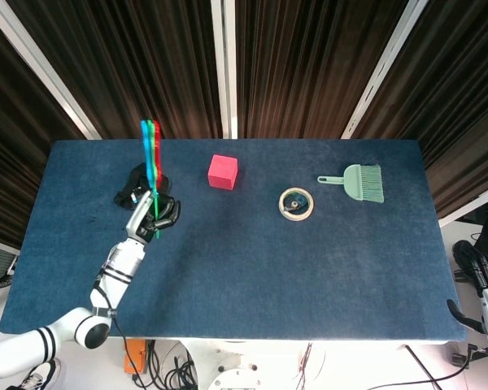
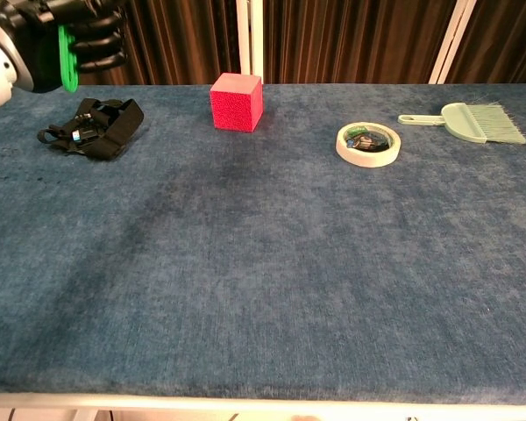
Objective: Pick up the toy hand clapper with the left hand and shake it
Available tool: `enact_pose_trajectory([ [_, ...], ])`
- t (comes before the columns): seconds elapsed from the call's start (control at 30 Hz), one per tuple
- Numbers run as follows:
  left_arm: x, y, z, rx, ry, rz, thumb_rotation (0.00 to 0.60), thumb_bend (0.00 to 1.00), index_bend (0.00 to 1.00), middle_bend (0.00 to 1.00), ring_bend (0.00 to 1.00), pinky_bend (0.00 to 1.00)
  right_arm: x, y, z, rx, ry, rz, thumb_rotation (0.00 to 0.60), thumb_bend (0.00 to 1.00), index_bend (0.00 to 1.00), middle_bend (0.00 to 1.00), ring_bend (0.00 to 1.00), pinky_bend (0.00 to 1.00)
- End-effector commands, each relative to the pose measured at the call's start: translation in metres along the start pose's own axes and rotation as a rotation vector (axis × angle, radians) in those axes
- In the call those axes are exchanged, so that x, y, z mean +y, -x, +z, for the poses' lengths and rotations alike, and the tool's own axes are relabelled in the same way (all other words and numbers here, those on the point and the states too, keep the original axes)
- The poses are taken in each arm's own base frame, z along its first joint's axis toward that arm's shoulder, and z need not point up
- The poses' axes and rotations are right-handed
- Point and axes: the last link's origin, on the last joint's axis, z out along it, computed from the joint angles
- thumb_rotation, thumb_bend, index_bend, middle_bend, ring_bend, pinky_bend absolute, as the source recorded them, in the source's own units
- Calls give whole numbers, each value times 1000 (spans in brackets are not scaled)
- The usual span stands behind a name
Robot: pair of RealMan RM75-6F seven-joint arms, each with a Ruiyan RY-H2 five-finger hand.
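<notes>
The toy hand clapper stands upright in the air over the table's far left and shows edge-on, with blue, green and red layers. My left hand grips its green handle from the side. In the chest view the left hand is raised at the top left with its fingers curled around the green handle; the clapper's head is out of frame there. My right hand hangs off the table's right edge, fingers apart, holding nothing.
A black strap bundle lies under the raised hand at the far left. A pink cube sits at the back centre, a tape roll to its right, and a green hand brush at the far right on the blue table cloth.
</notes>
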Motion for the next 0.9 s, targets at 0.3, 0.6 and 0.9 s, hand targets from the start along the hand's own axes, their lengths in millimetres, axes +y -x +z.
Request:
enact_pose_trajectory([
  [0.3,-45,-11,-19,-378,124,1565,600,703,1000,1000,1000,1000,2,0,0,-3,5,2,600,221,0,0,0,0],
  [0.6,-19,0,-15,-199,24,933,600,623,1000,1000,1000,1000,0,-1,0,-2,0,0,600,221,0,0,0,0],
  [0.9,34,-21,-5,-7,59,218,600,609,1000,1000,1000,1000,-1,1,1,-10,-1,2,600,220,0,0,0,0],
])
